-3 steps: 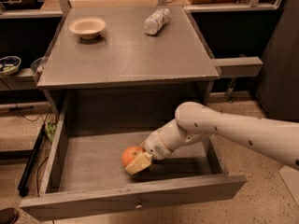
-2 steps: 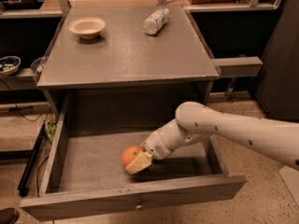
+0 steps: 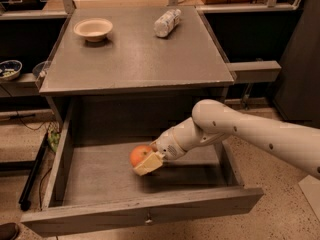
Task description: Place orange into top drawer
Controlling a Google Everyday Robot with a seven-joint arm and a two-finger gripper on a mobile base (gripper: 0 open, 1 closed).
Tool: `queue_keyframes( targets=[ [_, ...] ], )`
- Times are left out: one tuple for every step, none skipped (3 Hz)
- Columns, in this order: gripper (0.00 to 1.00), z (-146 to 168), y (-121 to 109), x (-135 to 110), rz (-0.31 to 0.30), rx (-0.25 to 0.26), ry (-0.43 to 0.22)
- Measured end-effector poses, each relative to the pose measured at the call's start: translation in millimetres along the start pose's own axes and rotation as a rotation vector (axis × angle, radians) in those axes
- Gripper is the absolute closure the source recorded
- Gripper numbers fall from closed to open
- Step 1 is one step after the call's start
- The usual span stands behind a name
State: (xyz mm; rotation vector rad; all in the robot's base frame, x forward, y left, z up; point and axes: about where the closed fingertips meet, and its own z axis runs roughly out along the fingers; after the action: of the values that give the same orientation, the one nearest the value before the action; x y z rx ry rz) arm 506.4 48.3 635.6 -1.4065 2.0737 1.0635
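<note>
The orange (image 3: 139, 154) is inside the open top drawer (image 3: 90, 211), left of its middle and low over the drawer floor. My gripper (image 3: 145, 161) reaches down into the drawer from the right on a long white arm. It is shut on the orange, and one cream-coloured finger (image 3: 149, 164) shows across the front of the fruit. The other finger is hidden behind it. The drawer is pulled out far, and its front panel with a small knob (image 3: 148, 217) is nearest the camera.
On the grey tabletop (image 3: 135, 59) above the drawer stand a cream bowl (image 3: 93, 29) at the back left and a lying plastic bottle (image 3: 166, 22) at the back right. A shelf at the left holds a small dish (image 3: 9, 69). Black cables (image 3: 30, 181) lie on the floor at the left.
The gripper and the orange sit slightly higher in the picture than a second ago. The hold on the fruit is the same.
</note>
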Motion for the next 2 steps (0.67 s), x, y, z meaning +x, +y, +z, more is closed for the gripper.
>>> queue_keyframes(
  targets=[
    [1.00, 0.0, 0.0, 0.0, 0.000, 0.000, 0.000],
    [1.00, 4.3, 2.0, 5.7, -0.004, 0.048, 0.058]
  ],
)
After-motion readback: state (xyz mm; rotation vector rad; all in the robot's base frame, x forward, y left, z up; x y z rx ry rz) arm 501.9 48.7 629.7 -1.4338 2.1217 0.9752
